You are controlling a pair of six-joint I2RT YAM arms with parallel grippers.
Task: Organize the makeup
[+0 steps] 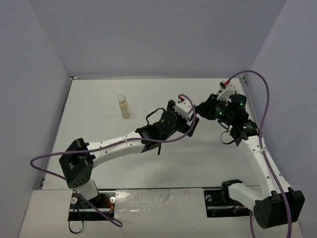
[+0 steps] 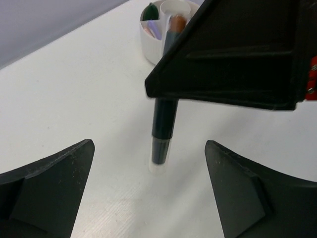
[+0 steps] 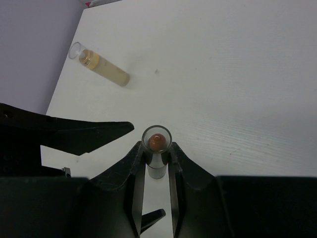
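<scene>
1. Dark stick [image 2: 162,130] is held upright, its clear lower end above the worktop [image 1: 148,89], right of centre toward the far edge.
2. Right hand [image 3: 157,151] is gripping it, fingers narrow on the barrel.
3. Left hand [image 2: 148,148] is sitting wide, one finger either side of the stick, not touching.
4. White divided bowl [image 2: 148,49] is sitting just beyond, holding a green disc [image 2: 150,11] and a lilac stick [image 2: 153,30].
5. Beige bottle [image 3: 101,69] is standing well apart, left of centre.

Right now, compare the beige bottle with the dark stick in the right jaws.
Colour: the bottle is clear with beige liquid; the stick has a dark body.
Hold: the bottle rests free on the table; the stick is clamped in the right jaws.
Both are slim cylinders with a clear end.
</scene>
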